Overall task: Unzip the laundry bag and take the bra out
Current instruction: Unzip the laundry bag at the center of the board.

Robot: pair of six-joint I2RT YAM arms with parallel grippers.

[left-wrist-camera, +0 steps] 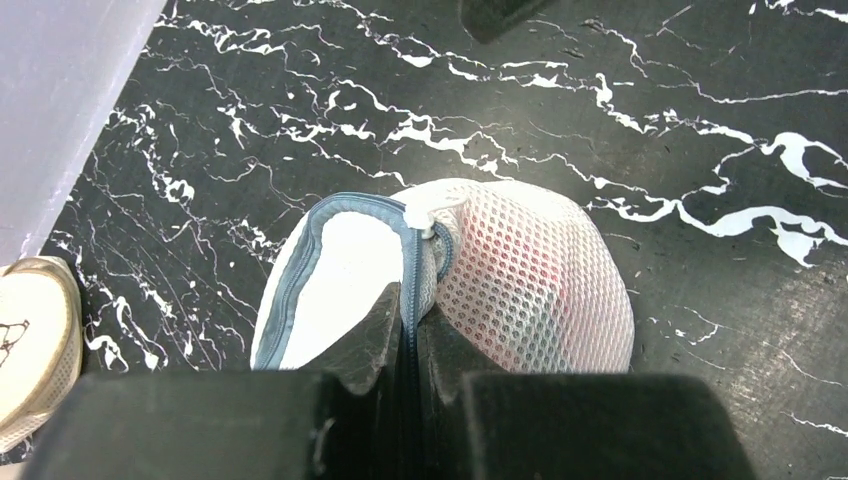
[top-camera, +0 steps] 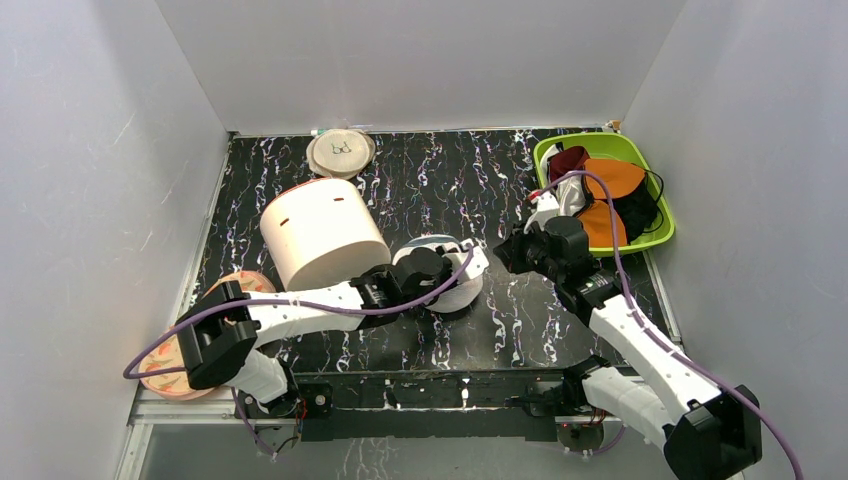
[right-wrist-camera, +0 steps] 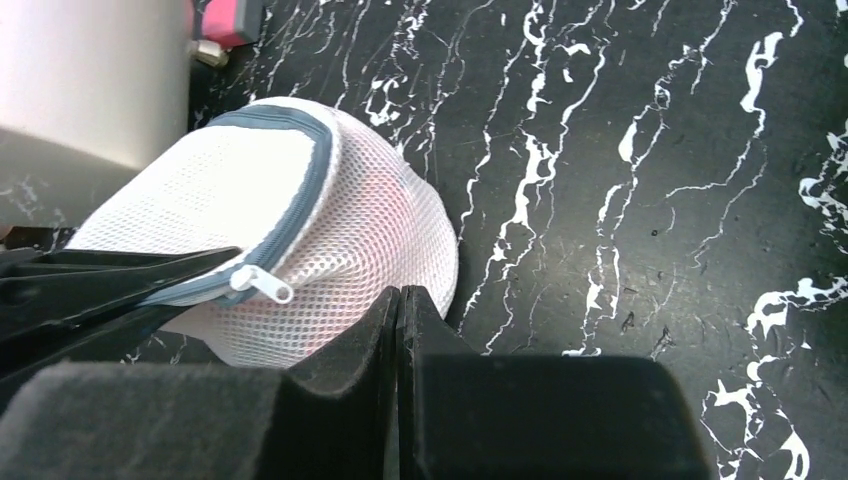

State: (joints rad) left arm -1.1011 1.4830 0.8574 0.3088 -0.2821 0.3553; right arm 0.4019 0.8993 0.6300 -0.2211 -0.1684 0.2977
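The laundry bag (top-camera: 462,283) is a small white mesh dome with a grey-blue zip round its rim, lying mid-table. My left gripper (top-camera: 438,272) is over it. In the left wrist view the left gripper (left-wrist-camera: 410,308) is shut on the bag's zip rim (left-wrist-camera: 412,265), just below the white zip pull (left-wrist-camera: 424,214). A red tint shows through the mesh (left-wrist-camera: 560,290); the bra itself is hidden inside. My right gripper (top-camera: 503,253) is shut and empty just right of the bag. In the right wrist view it (right-wrist-camera: 400,296) sits by the mesh (right-wrist-camera: 350,240), near the pull (right-wrist-camera: 262,285).
A big cream cylinder (top-camera: 320,232) stands left of the bag. A flat beige disc (top-camera: 341,152) lies at the back. A green tray (top-camera: 590,143) at the back right holds orange cups and dark garments. A round orange-rimmed piece (top-camera: 165,365) lies near the left edge.
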